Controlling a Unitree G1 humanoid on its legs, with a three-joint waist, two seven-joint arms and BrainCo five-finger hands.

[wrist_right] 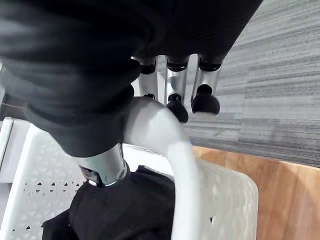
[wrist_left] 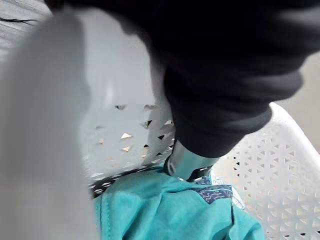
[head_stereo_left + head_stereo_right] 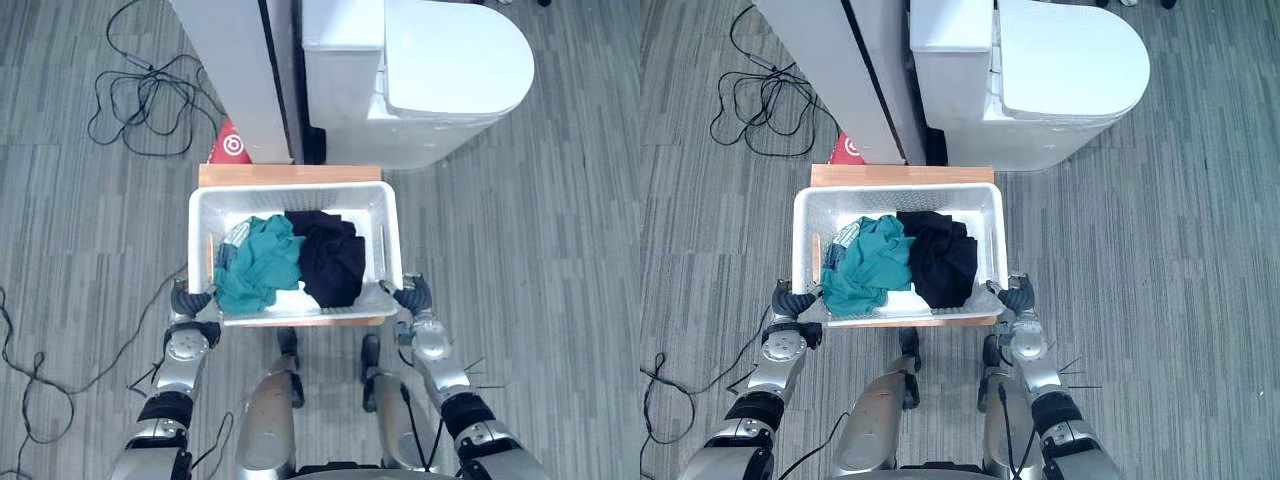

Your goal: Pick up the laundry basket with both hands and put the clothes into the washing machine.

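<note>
Now, left hand (image 3: pixel 192 300) and right hand (image 3: pixel 413 295), arms reaching forward, each pinch a near corner of the white perforated plastic laundry basket (image 3: pixel 290 190), thumbs inside.

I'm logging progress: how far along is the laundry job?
Done: the left robot hand and right robot hand grip the laundry basket by its rim. In hand: the lift; it sits over the wooden stand. Left: tipping the teal garment and black garment into the washing machine.
</note>
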